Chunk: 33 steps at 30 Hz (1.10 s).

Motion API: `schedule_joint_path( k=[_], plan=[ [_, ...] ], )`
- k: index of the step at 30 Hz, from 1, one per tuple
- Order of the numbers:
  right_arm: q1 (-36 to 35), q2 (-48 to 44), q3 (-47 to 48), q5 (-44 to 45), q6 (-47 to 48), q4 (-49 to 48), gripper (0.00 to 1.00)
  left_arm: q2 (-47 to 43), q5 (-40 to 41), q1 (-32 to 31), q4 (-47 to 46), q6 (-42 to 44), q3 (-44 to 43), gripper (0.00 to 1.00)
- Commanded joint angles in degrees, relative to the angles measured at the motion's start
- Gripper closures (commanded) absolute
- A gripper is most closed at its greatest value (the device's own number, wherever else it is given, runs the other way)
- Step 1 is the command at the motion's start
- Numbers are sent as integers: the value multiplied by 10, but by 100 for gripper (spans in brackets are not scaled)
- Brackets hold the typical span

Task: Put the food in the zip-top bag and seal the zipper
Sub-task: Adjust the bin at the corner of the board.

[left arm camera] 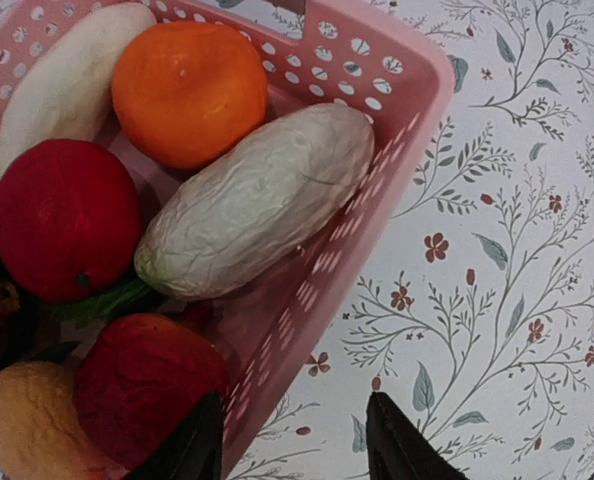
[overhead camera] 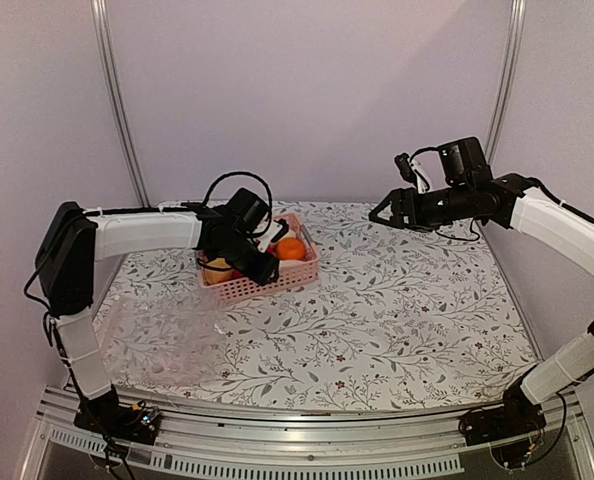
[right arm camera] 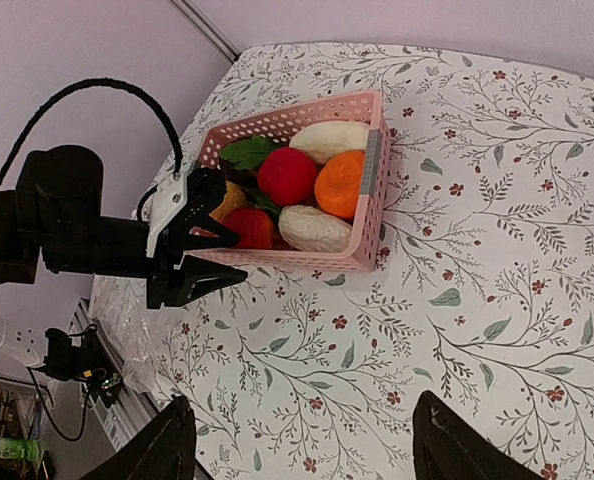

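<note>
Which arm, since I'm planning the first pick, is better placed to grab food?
Left: the left gripper, open, is at the basket wall beside a red fruit; the right gripper hangs far off.

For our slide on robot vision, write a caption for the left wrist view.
Open left pincer poised over the wall of a pink basket packed with toy food.

One basket (overhead camera: pixel 262 289), one bag (overhead camera: pixel 162 325), one orange (overhead camera: pixel 291 249)
</note>
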<state>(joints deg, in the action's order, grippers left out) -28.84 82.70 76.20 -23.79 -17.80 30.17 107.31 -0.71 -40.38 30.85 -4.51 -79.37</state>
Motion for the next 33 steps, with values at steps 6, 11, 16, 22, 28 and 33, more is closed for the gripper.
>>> schedule_joint_path(
  k=[6,11,16,22,28,33],
  plan=[
    [-2,3,-9,-7,-2,-10,27,58,-17,8,0,-8,-57,71],
    [-2,1,-19,0,-3,-16,27,101,-46,-8,-3,-34,-103,91],
    [-2,-10,-28,2,-10,-14,27,156,-91,-38,-17,-115,-199,98],
    [-2,-26,-38,29,1,-9,27,199,-170,-63,-70,-196,-279,61],
    [-2,-25,-38,26,-11,-14,27,121,-132,-38,-50,-165,-270,34],
    [-2,-27,-37,11,-26,-15,27,37,-79,52,-24,-159,-196,19]
  ],
)
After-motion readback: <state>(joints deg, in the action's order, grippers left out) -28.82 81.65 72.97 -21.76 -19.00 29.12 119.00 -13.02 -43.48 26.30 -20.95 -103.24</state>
